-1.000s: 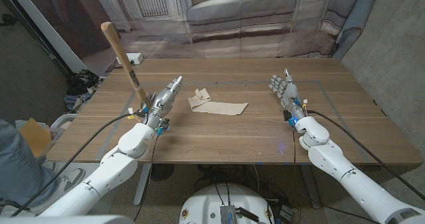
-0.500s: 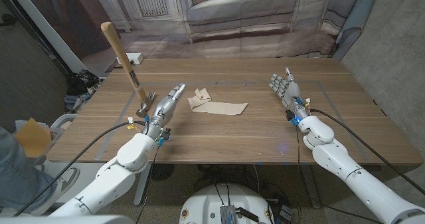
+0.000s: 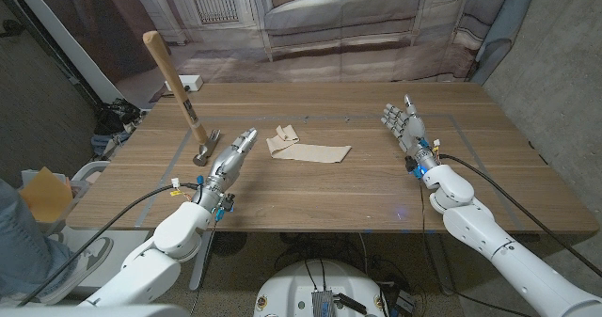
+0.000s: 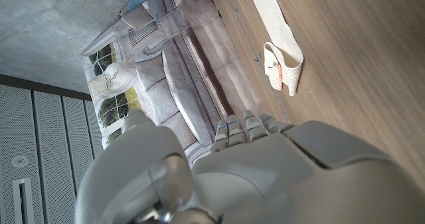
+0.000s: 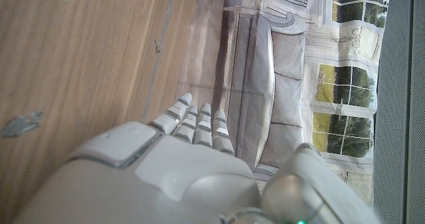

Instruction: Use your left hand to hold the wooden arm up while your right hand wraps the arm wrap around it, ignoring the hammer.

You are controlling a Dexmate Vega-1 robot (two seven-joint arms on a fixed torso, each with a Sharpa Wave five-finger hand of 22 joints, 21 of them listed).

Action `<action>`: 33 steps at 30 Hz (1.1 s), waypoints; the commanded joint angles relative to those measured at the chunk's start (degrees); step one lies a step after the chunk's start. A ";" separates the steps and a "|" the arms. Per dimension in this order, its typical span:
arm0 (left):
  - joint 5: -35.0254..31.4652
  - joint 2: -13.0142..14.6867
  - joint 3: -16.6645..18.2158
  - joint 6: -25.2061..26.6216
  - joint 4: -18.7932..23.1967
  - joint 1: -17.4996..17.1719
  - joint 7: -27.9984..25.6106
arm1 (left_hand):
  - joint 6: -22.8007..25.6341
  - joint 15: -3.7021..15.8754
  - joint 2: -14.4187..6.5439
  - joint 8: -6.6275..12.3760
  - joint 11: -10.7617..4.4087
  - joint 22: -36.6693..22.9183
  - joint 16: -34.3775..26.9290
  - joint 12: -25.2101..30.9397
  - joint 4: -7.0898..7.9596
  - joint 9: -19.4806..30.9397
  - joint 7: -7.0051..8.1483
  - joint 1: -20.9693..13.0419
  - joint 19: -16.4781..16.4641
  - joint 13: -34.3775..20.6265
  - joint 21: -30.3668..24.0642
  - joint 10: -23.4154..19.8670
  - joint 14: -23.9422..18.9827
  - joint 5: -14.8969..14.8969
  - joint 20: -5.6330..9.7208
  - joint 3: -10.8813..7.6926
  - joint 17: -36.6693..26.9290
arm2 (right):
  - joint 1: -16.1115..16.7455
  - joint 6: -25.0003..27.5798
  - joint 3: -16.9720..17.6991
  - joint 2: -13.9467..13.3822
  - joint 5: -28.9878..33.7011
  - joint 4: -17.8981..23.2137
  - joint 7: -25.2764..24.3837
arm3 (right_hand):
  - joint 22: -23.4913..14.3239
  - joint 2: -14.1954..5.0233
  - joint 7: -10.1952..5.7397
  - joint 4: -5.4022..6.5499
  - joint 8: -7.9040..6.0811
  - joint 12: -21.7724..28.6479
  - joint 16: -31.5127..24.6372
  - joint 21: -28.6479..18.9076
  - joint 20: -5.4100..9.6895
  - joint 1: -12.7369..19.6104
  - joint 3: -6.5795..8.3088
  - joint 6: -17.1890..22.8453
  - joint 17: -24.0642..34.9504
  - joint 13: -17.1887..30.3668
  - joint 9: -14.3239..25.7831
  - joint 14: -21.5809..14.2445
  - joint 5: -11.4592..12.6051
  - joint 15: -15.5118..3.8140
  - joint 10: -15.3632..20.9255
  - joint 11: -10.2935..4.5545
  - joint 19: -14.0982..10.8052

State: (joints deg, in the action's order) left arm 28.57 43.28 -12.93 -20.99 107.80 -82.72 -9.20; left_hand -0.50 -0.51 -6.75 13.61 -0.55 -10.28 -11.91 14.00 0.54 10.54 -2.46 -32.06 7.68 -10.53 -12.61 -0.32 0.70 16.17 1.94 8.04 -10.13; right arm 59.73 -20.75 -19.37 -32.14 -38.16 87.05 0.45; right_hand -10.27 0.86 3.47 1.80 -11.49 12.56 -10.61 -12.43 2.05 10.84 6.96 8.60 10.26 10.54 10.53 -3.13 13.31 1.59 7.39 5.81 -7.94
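The beige arm wrap (image 3: 307,149) lies loose on the table's middle, with one end folded over; the left wrist view shows that folded end (image 4: 283,65). My left hand (image 3: 232,155) stretches its fingers out straight toward the wrap, a short way to its left, and holds nothing. Beyond that hand's outer side, a hammer (image 3: 179,93) with a wooden handle stands with its metal head (image 3: 204,153) close to the fingers. My right hand (image 3: 403,124) stands at the right with fingers up and apart, empty, well clear of the wrap. Both wrist views show the palms.
A person sits at the table's left edge, with a leg in blue (image 3: 23,246) and a tan object (image 3: 43,191) nearby. The hammer handle rises toward the table's far left corner. Bare wood (image 3: 357,190) lies between my hands and the near edge.
My left arm has pulled back toward the near edge, carrying the hand a little nearer to me and uncovering the hammer head. Wrap, hammer and right hand have stayed put.
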 commanded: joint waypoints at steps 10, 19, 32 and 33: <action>-2.12 -0.13 9.85 -4.87 2.91 -14.51 -2.92 | 0.90 0.15 -0.10 0.25 -0.16 -0.11 0.03 0.01 -0.57 0.16 -0.01 -0.78 -1.63 -0.22 -0.46 -1.04 -0.75 -0.29 0.47 0.17 -0.15 | 0.70 2.10 -2.14 1.25 2.83 2.82 -4.22 | -0.13 -0.23 0.33 -0.29 0.00 -0.07 -0.06 0.19 1.17 0.77 0.20 0.55 0.18 0.08 0.13 0.00 -0.23 0.41 0.35 0.11 0.08; -6.23 -3.06 13.48 -6.74 0.63 -16.78 -4.66 | 1.90 0.56 -0.02 0.24 -0.57 -0.14 -0.10 0.00 -0.86 0.17 0.32 -1.29 -3.39 -0.23 -0.89 -2.04 -1.93 -0.55 1.02 0.17 -0.17 | 0.76 2.89 -3.26 2.04 3.95 3.24 -5.70 | -0.14 -0.33 0.29 -0.35 0.02 -0.07 -0.08 0.26 1.17 0.85 0.20 0.61 0.19 0.09 0.14 -0.03 -0.30 0.40 0.42 0.09 0.08; -9.54 -7.96 19.84 -9.71 -1.39 -20.12 -6.15 | 3.29 1.16 0.15 0.36 -0.88 -0.17 -0.14 0.05 -1.23 0.19 0.69 -1.90 -4.35 -0.25 -0.97 -3.31 -3.04 -0.70 1.08 0.19 -0.19 | 1.16 3.92 -4.05 2.66 5.48 4.26 -8.26 | -0.15 -0.45 0.23 -0.44 0.03 -0.07 -0.10 0.32 1.20 0.96 0.20 0.74 0.20 0.09 0.15 -0.08 -0.39 0.38 0.51 0.10 -0.02; -10.01 -8.42 20.31 -9.98 -1.57 -20.22 -6.38 | 3.36 1.20 0.16 0.35 -0.89 -0.17 -0.15 0.06 -1.26 0.19 0.67 -1.95 -4.45 -0.25 -0.98 -3.44 -3.16 -0.71 1.13 0.19 -0.19 | 1.09 3.96 -4.16 2.70 5.64 4.23 -8.31 | -0.15 -0.45 0.21 -0.45 0.04 -0.07 -0.11 0.32 1.22 0.97 0.19 0.72 0.20 0.10 0.15 -0.12 -0.40 0.31 0.51 0.09 -0.03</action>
State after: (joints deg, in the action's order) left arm 21.75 38.77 2.41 -28.42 108.03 -100.24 -14.03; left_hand 2.40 0.61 -6.89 13.60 -1.54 -10.27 -11.90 14.00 -0.41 10.53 -1.84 -33.43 3.57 -10.53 -13.36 -3.16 -1.86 15.67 2.13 8.04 -10.14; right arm 60.70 -17.60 -22.69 -29.99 -33.78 90.63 -6.11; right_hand -10.26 0.41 3.79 1.65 -11.49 12.56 -10.61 -12.43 2.05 11.29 7.12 8.90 10.25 10.53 10.53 -2.87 13.09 1.75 7.39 5.81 -7.94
